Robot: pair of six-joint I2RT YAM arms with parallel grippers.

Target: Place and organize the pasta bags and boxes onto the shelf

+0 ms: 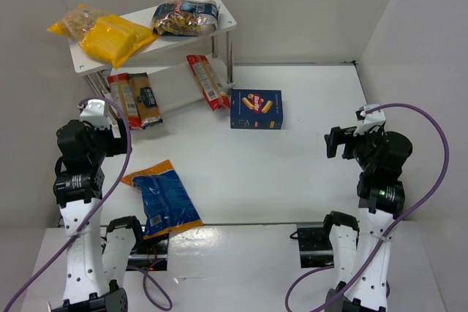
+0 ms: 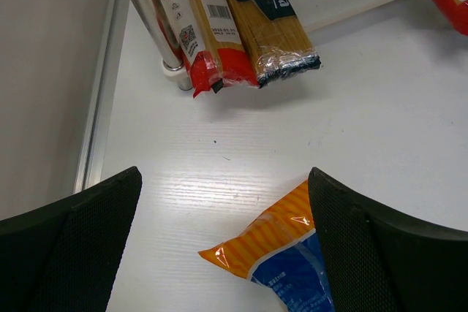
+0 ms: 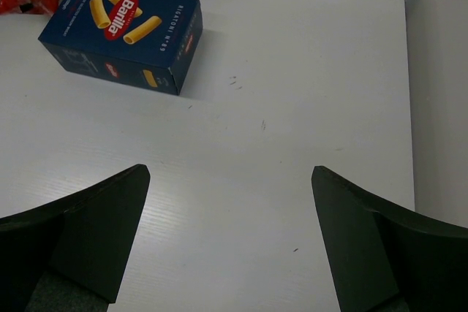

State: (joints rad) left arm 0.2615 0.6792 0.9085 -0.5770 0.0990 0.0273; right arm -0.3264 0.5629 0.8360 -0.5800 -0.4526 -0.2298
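Note:
The white two-tier shelf (image 1: 221, 3) stands at the back left. Its top board holds yellow packs (image 1: 110, 38) and a clear bag of pasta (image 1: 184, 18). Narrow red-edged packs (image 1: 123, 97) lean at the lower tier, also in the left wrist view (image 2: 201, 27). The blue bag with orange ends (image 1: 162, 199) lies flat near the left arm; its orange end (image 2: 281, 242) shows between the left fingers. The dark-blue box (image 1: 256, 109) lies mid-table, also in the right wrist view (image 3: 121, 31). My left gripper (image 2: 223, 206) is open and empty above the bag's end. My right gripper (image 3: 230, 213) is open and empty over bare table.
White walls close in the table on the left, back and right. A dark-labelled spaghetti pack (image 2: 267, 20) lies beside the red-edged one by a shelf post (image 2: 167, 60). Another red-edged pack (image 1: 207, 82) leans at the shelf's right side.

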